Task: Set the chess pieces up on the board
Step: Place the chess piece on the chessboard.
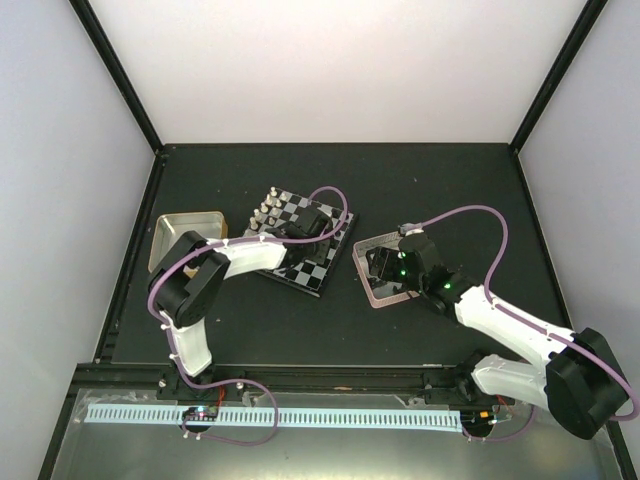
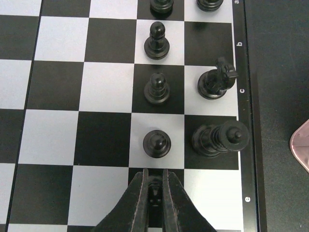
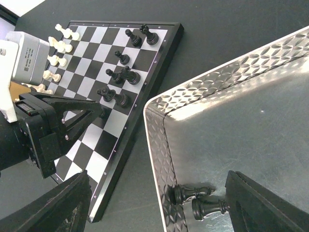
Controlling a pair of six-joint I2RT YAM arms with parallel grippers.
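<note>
The board (image 1: 330,268) lies at table centre, also in the left wrist view (image 2: 106,87) and the right wrist view (image 3: 108,133). My left gripper (image 2: 154,186) is shut on a black pawn (image 2: 154,182) over a dark square, just in front of three black pawns (image 2: 157,143) standing in a column. A black knight (image 2: 216,82) and a taller black piece (image 2: 217,137) stand on the edge row. My right gripper (image 3: 159,212) is wide open over the pinkish-rimmed tin (image 3: 203,92). Two black pieces (image 3: 195,193) lie on their sides in that tin, between its fingers (image 3: 63,208).
White pieces (image 1: 268,210) stand along the board's far-left edge, also seen in the right wrist view (image 3: 58,48). A gold-rimmed tin (image 1: 185,235) sits left of the board, beside the left arm. The pinkish tin (image 1: 376,300) lies right of the board, under the right gripper (image 1: 385,265).
</note>
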